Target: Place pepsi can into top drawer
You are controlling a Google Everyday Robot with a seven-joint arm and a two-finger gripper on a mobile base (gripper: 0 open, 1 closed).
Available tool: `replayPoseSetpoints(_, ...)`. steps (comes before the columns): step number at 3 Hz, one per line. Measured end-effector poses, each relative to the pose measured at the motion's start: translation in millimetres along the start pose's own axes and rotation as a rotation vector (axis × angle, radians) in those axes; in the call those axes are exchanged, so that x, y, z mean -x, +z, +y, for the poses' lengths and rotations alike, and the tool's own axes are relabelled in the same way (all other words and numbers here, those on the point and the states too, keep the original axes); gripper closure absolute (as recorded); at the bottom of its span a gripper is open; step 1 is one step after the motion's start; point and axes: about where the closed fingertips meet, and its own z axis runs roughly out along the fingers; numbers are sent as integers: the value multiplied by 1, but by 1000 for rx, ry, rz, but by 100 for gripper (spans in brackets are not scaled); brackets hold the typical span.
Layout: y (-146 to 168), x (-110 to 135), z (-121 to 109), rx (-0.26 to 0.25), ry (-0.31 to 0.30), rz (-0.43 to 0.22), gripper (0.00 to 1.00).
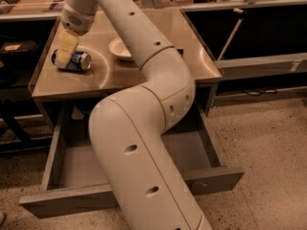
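Note:
The pepsi can (79,61) is blue with silver ends and lies on its side at the left of the table top (192,56). My gripper (65,51) hangs from the arm down at a slant onto the can's left part and covers it. The can rests on the table. The top drawer (57,202) is pulled open below the table. Its plain grey bottom (72,166) shows on the left, and my arm hides its middle.
A shallow white bowl (119,49) stands on the table just right of the can, partly behind my arm. My big arm link (139,166) crosses over the open drawer. A dark shelf unit (14,47) is to the left and a counter at the back.

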Motion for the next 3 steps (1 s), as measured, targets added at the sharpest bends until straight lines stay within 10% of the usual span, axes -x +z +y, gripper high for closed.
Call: replayPoseSetpoints(3, 38, -3, -10, 15, 23, 43, 0)
